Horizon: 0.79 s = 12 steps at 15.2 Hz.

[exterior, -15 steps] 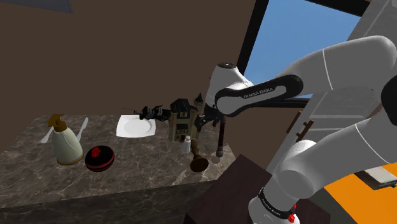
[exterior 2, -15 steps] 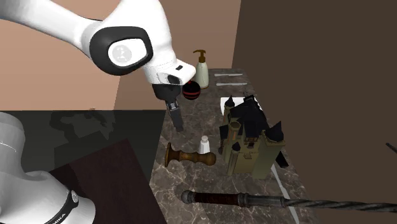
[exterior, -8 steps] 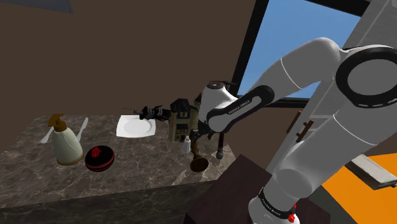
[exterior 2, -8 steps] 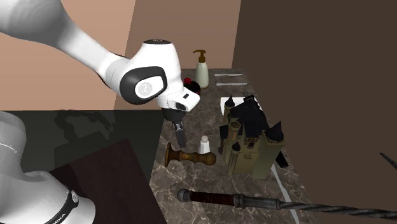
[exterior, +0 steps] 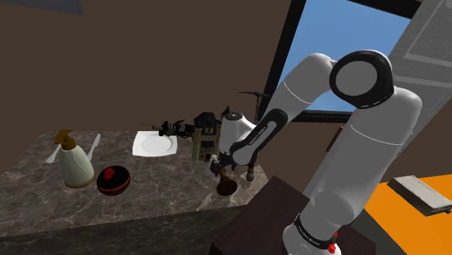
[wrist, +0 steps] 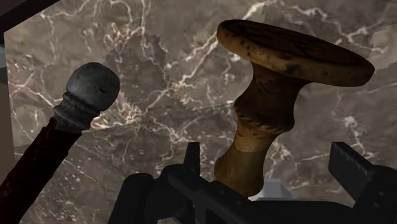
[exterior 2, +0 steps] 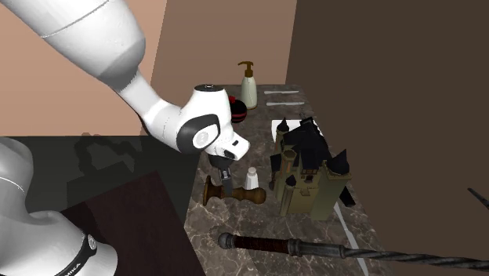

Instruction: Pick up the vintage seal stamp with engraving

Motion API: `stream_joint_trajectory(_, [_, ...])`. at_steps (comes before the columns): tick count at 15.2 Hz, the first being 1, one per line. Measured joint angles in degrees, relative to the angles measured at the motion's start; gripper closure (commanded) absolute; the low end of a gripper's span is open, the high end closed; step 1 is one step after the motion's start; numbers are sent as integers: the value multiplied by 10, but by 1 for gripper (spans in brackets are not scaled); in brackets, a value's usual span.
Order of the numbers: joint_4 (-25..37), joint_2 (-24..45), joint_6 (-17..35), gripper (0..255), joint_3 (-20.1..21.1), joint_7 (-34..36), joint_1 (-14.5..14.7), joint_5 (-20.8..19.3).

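Now the pincer is spread, one black finger on either side of the stamp, and I see a gap on both sides, so nothing is pinched. The stamp lies on its side on the tabletop, near the edge closest to the stand. In the second exterior view the pincer comes down over the narrow middle of the stamp.

It is mottled brown with dark specks and looks like turned wood. A waisted stem flares into a wide flat disc at the end away from the pincer.

A small white bottle stands just beside the stamp, and behind that is a tan castle model with dark pointed roofs. Near the stamp's other side lies a long dark rod ending in a dull grey round knob.

Further along the tabletop are a square white plate, a round black thing with a red band and a pale pump bottle with a brown top.

The tabletop is dark brown marble with pale veins, smooth and flat. Plain brown walls stand behind it, and a dark-framed window shows flat blue. An orange surface sits at the shoulder view's lower right.
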Motion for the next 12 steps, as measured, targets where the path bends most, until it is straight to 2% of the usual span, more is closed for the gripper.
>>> stream_joint_trajectory(6, [10,62,48,0,-21,48,12,-54])
stream_joint_trajectory(7, [11,65,50,255,-22,50,13,-56])
stream_joint_trajectory(12, [12,67,51,255,-24,51,13,-58])
